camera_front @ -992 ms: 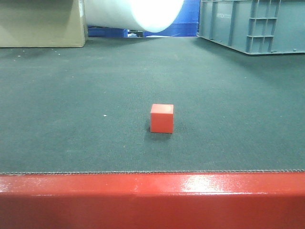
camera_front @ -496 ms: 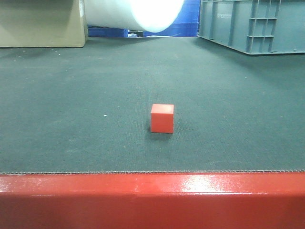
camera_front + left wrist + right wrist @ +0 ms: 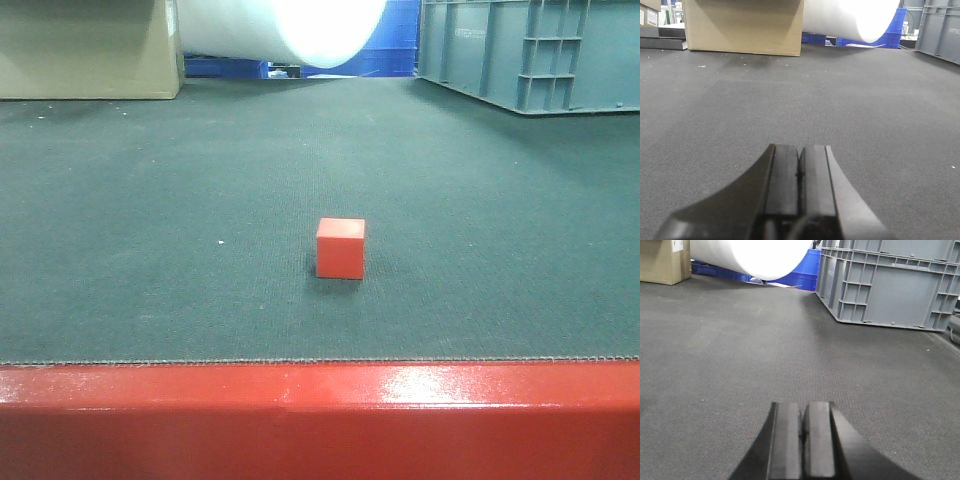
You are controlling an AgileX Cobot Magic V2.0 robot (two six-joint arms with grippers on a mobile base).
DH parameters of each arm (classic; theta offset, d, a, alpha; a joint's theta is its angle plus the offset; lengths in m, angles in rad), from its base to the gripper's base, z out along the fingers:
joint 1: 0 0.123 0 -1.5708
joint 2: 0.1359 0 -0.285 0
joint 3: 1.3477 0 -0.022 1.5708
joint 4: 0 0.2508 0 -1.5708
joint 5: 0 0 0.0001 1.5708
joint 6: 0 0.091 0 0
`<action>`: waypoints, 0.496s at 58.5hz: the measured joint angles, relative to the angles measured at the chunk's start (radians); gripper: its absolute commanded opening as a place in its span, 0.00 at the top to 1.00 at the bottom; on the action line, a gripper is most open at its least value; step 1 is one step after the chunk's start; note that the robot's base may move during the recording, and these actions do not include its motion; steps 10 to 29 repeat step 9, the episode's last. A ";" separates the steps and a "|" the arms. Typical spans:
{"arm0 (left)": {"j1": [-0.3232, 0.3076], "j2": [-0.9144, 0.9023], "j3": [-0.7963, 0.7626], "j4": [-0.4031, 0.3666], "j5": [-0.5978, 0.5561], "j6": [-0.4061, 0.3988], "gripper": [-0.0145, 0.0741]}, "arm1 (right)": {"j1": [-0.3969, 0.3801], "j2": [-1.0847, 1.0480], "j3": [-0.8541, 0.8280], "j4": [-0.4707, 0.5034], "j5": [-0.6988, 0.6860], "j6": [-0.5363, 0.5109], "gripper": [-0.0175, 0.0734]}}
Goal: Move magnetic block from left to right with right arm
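A: Start with the biggest thing. What is everything resting on?

B: A dark green mat (image 3: 150, 200) that fills the front view from side to side. Its near edge meets a glossy red table rim (image 3: 320, 420), which runs along the bottom of that view.

A: And beyond the mat?

B: At the far end of the mat, to the right, stands a grey plastic crate (image 3: 530, 50) with ribbed walls. At the far end in the middle lies a big white roll (image 3: 280, 25), with something blue behind it. At the far left end sits a cardboard box (image 3: 90, 50). All three are well apart from the cube.

A: Where is the cube?

B: The magnetic block (image 3: 340, 248) sits flat on the mat, near the middle from side to side and toward the mat's near edge, close to the red rim but not touching it. It is red-orange, upright, with one flat face turned toward the camera. Nothing touches it.

A: The grippers?

B: Neither shows in the front view. In its own wrist view the left gripper (image 3: 800, 172) has its two dark fingers pressed together with nothing between them, low over the mat. The right gripper (image 3: 802, 432) looks the same: fingers pressed together, nothing pinched, pointing across the mat toward the crate. The block is in neither wrist view
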 measured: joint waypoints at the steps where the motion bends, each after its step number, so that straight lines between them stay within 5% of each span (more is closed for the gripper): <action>1: 0.000 0.000 0.000 0.000 0.000 0.000 0.97 | 0.000 0.000 0.000 0.000 0.000 0.000 0.75; 29: 0.000 0.000 0.000 0.000 0.000 0.000 0.97 | 0.000 0.000 0.000 0.000 0.000 0.000 0.75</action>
